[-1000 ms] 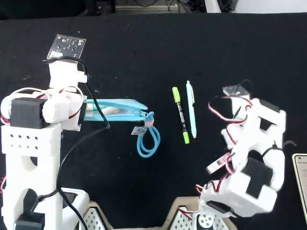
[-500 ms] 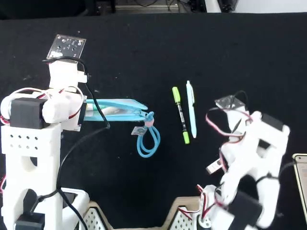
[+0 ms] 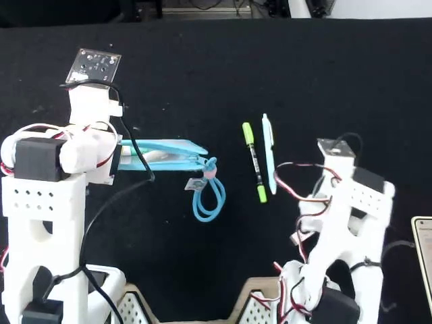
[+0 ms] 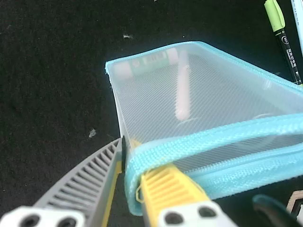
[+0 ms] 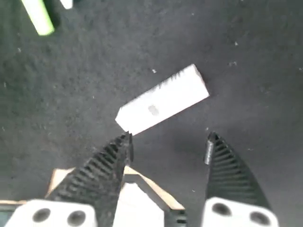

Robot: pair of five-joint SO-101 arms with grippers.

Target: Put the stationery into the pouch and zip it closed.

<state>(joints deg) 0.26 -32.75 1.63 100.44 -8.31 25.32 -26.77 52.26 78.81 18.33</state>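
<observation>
Pouch: translucent, teal-zipped pouch (image 3: 165,154) is held up above the black table (image 3: 202,67) by the left arm, and pale items show through its mesh.
Left gripper (image 4: 130,151): clamped on the pouch's zip edge.
Right gripper (image 5: 168,142): jaws spread wide and holding nothing, poised above a white eraser (image 5: 163,99).
Loose stationery: green highlighter (image 3: 254,162) and pale blue pen (image 3: 268,154) lie side by side between the arms, outside the pouch.
Change: the right arm has drawn back toward the robot's base since a second ago. The left arm, pouch and pens are unmoved.
</observation>
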